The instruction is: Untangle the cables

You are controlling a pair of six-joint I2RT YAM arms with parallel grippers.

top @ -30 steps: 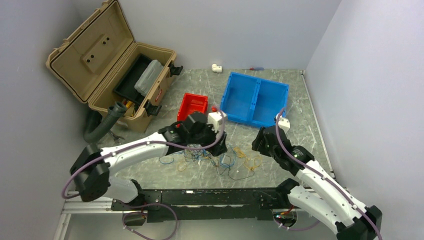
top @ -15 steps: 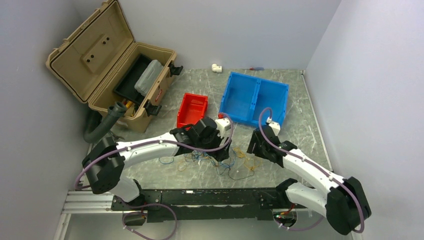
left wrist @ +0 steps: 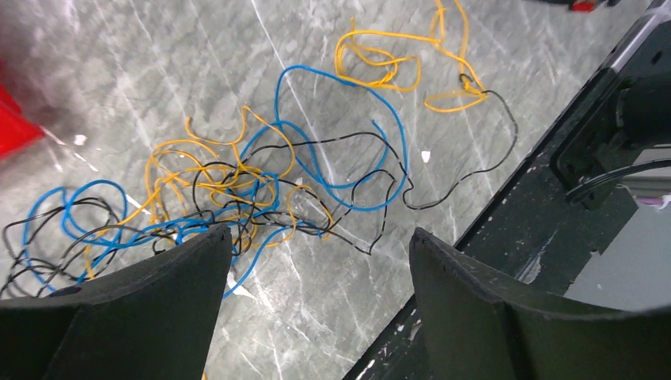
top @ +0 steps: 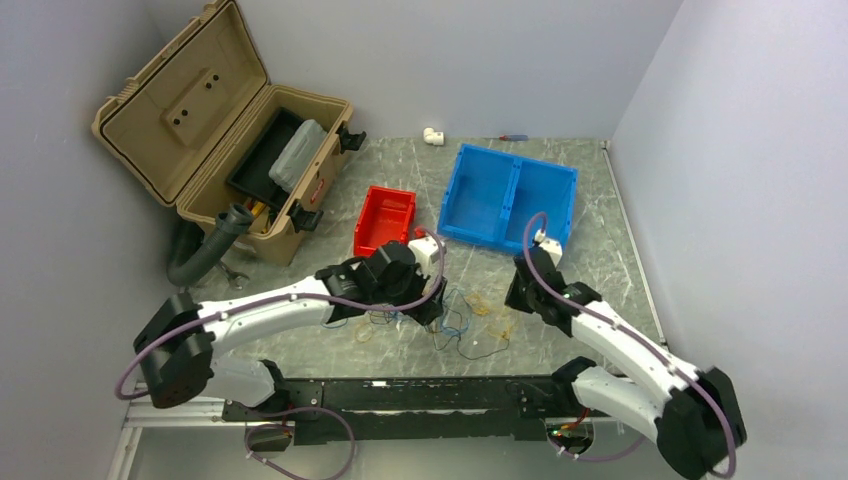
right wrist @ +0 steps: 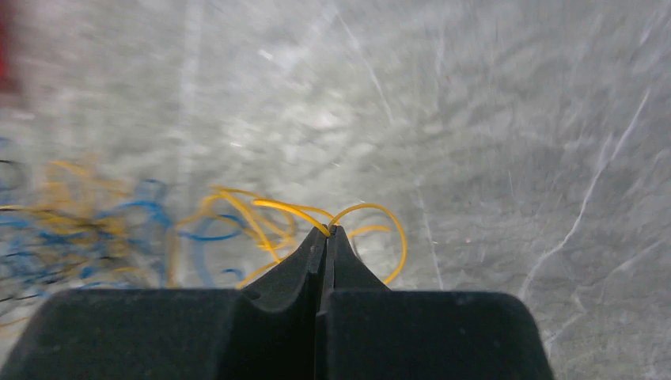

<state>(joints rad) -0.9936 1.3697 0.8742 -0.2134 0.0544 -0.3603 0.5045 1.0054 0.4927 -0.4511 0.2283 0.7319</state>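
**Right Gripper Clamped a Yellow Strand While the Left Hung Open Over the Tangle**

At far left, a tan toolbox [top: 215, 160] stood with its lid up at the table's [top: 600, 230] back corner, a grey hose [top: 208, 250] curled beside it. The left gripper [left wrist: 316, 237] hung over the cables [left wrist: 237, 190] with its fingers spread wide and nothing between them. From above, its wrist hid part of the heap. The cables lay in a loose blue, black and yellow snarl on the table between the two arms, near the black rail [top: 400, 395] at the front edge. A red bin [top: 385, 218] sat just behind them, a blue bin [top: 510, 195] further right. The right gripper [right wrist: 326, 231], fingertips pressed together, pinched a yellow cable [right wrist: 285, 207] at the tangle's right fringe.
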